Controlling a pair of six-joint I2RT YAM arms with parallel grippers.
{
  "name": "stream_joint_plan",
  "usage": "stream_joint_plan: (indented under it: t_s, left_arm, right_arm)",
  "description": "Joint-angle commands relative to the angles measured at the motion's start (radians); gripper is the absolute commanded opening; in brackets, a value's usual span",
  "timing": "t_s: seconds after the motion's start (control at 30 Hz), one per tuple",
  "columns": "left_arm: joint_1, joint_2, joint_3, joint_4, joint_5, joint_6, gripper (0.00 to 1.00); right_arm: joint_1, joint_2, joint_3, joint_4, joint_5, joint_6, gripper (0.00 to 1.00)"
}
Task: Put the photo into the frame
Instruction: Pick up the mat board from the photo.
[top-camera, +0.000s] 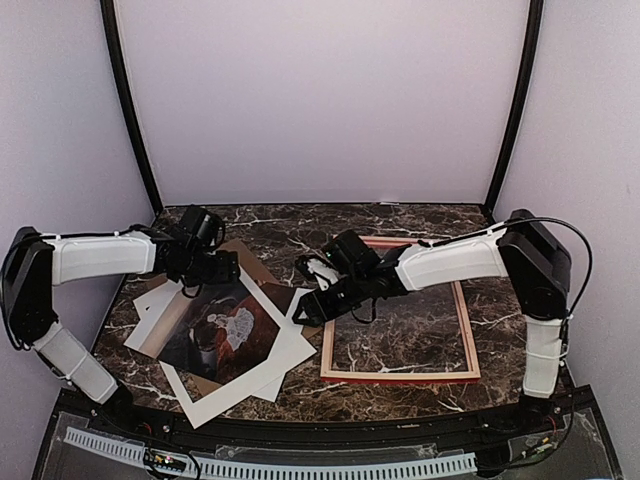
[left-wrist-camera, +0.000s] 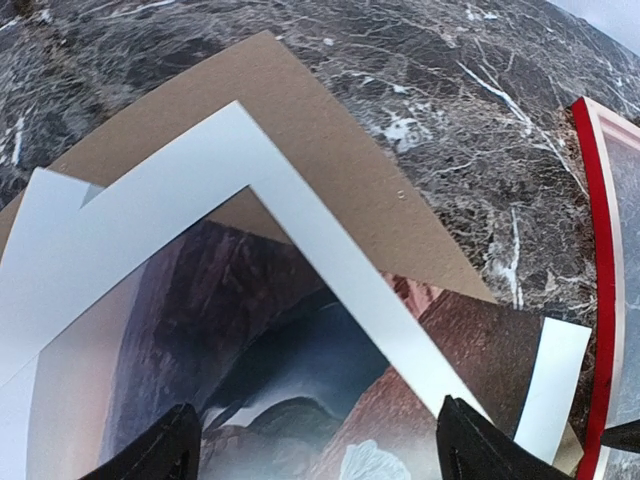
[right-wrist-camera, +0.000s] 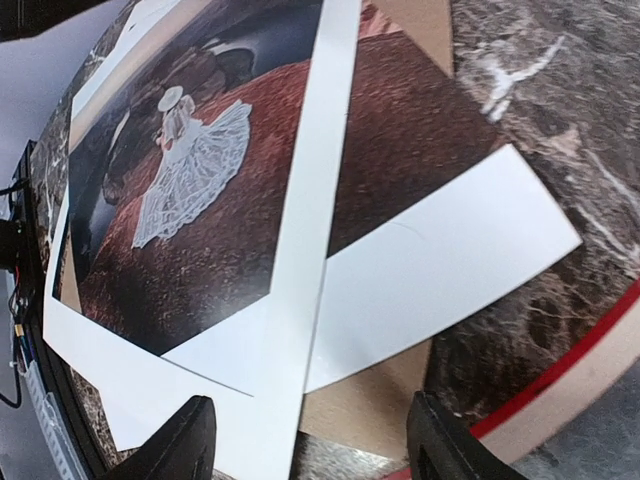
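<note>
Two open grippers hang over a loose pile of sheets left of the frame, and the move ahead turns on how the large paper photo (top-camera: 215, 335), a dark brownish picture with a white dressed figure and white margins, lies to the thin rectangular red-fronted frame (top-camera: 470, 330). The photo rests flat on the dark marble table (top-camera: 400, 218), askew to the frame's sides. One white-margined corner (right-wrist-camera: 450, 260) points toward the frame's left rail, just beside it but apart from it. A white card mat with a rectangular cutout (right-wrist-camera: 310, 250) lies across the photo, and a plain brown backing board (left-wrist-camera: 300, 120) sits under both. The frame itself holds nothing but bare marble. The right gripper (top-camera: 318, 300) is the nearer tool: its arm reaches leftward across the frame's far-left corner and hovers low over that pointing corner, jaws spread wide and empty in its wrist view (right-wrist-camera: 310, 440). The left gripper (top-camera: 205, 272) is poised over the pile's far side, likewise wide and empty (left-wrist-camera: 318, 445). The overlying mat looks likely to drag along if the photo is pulled.
</note>
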Motion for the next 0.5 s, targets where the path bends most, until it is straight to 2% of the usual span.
stream_joint_plan:
  t_s: [0.0,0.2,0.47]
  left_arm:
    - [0.035,-0.096,-0.096,-0.099,-0.058,-0.047,0.84]
    - [0.052,-0.247,-0.198,-0.115,-0.001,-0.093,0.84]
    - [0.052,-0.263,-0.287,-0.046,0.082,-0.137,0.83]
  right_arm:
    - [0.046,0.056,0.088,-0.099,-0.007,0.016,0.64]
    - [0.076,0.086,0.136,-0.224,0.007,0.065,0.57]
    - [0.096,0.081,0.126,-0.282,0.009,0.113,0.52]
